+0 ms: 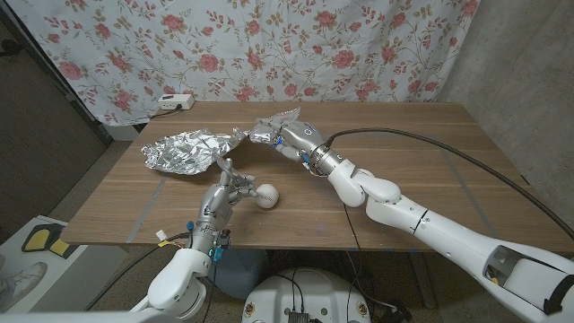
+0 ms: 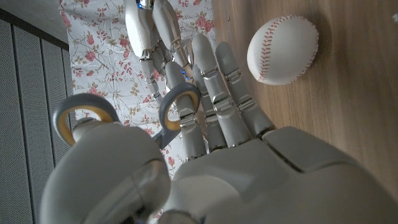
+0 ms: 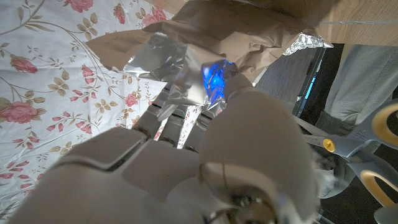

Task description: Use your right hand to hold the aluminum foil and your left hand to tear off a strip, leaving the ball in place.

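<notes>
The left robot hand [image 1: 230,186] holds scissors [image 2: 124,115], the baseball [image 1: 266,196] just beside its fingertips; beyond, the right robot hand [image 1: 289,136] grips the crumpled aluminum foil [image 1: 193,151] on the surface [image 1: 430,161]; a careless reach could nudge the baseball rolling.

Foil [image 1: 193,151] looked crinkly and shiny from my end, table [image 1: 421,152] matte wood grain, ball [image 1: 266,195] stitched leather.

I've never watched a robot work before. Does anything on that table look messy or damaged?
The aluminum foil lies crumpled and wrinkled, one end bunched in the right hand. The baseball looks intact beside the left hand.
</notes>
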Controlling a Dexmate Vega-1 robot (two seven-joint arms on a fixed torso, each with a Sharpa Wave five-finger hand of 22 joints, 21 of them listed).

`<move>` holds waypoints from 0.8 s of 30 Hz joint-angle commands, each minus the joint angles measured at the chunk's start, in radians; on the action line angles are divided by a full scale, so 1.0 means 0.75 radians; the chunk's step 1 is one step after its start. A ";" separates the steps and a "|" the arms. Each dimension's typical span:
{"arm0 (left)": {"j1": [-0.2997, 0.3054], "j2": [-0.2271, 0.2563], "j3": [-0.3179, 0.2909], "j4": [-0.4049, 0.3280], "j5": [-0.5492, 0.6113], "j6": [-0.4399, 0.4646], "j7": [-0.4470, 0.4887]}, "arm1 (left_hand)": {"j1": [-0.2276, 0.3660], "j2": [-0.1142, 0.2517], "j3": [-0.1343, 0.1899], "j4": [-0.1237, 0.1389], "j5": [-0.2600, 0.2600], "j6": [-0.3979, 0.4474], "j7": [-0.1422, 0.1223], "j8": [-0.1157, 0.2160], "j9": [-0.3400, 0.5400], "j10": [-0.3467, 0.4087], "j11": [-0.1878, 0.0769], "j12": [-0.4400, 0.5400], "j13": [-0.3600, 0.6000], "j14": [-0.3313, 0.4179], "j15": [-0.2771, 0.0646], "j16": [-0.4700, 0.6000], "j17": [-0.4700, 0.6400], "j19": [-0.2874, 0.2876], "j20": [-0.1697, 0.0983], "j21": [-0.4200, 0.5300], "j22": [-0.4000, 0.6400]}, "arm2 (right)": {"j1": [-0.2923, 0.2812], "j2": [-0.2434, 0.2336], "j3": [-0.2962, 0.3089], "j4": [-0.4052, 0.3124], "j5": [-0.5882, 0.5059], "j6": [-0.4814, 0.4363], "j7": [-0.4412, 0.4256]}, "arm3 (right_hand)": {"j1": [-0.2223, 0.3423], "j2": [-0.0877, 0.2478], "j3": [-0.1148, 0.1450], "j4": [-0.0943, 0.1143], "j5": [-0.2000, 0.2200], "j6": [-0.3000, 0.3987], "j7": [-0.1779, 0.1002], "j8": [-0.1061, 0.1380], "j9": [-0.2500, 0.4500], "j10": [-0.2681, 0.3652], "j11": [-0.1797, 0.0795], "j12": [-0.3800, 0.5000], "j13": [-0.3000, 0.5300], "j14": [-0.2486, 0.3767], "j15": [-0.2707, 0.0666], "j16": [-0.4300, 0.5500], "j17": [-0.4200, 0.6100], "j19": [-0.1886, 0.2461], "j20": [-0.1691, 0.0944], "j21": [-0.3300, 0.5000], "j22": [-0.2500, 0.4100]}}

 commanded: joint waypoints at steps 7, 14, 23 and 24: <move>-0.064 0.132 0.053 -0.032 -0.110 0.115 -0.125 | 0.005 0.000 -0.005 0.009 -0.007 0.010 0.014 -0.006 0.009 0.109 -0.096 0.146 0.013 0.008 -0.010 0.010 0.004 0.005 0.001 0.013 0.002 | 0.077 0.034 -0.049 0.038 -0.085 0.041 0.009 | 0.007 0.002 -0.010 0.004 0.006 0.021 -0.023 0.014 0.008 0.017 -0.009 0.009 0.000 0.012 -0.253 -0.008 0.008 -0.005 0.000 -0.006 0.004; -0.073 0.173 0.068 -0.042 -0.143 0.141 -0.151 | 0.005 -0.001 -0.005 0.009 -0.008 0.011 0.013 -0.010 0.015 0.107 -0.090 0.149 0.020 0.002 -0.010 0.014 0.011 0.005 0.001 0.016 0.001 | 0.107 0.051 -0.070 0.065 -0.138 0.019 0.003 | 0.008 0.002 -0.012 0.005 0.006 0.023 -0.027 0.016 0.008 0.014 -0.009 0.010 -0.003 0.011 -0.253 -0.011 0.010 -0.009 0.000 -0.008 0.004; -0.089 0.198 0.100 -0.033 -0.194 0.157 -0.185 | 0.003 -0.001 -0.005 0.012 -0.009 0.011 0.015 -0.018 0.020 0.104 -0.089 0.148 0.020 0.000 -0.010 0.019 0.014 0.003 0.002 0.021 -0.001 | 0.135 0.074 -0.080 0.102 -0.127 0.015 -0.011 | 0.007 0.004 -0.015 0.007 0.005 0.026 -0.031 0.017 0.008 0.013 -0.009 0.012 -0.006 0.010 -0.253 -0.016 0.013 -0.013 -0.001 -0.010 0.004; -0.090 0.199 0.103 -0.031 -0.201 0.155 -0.188 | 0.002 -0.002 -0.006 0.012 -0.010 0.014 0.018 -0.018 0.020 0.105 -0.092 0.148 0.020 0.001 -0.010 0.020 0.014 0.003 0.001 0.021 -0.003 | 0.135 0.075 -0.082 0.104 -0.127 0.017 -0.019 | 0.007 0.004 -0.015 0.007 0.004 0.026 -0.031 0.017 0.008 0.013 -0.009 0.012 -0.006 0.010 -0.253 -0.016 0.013 -0.013 -0.001 -0.010 0.004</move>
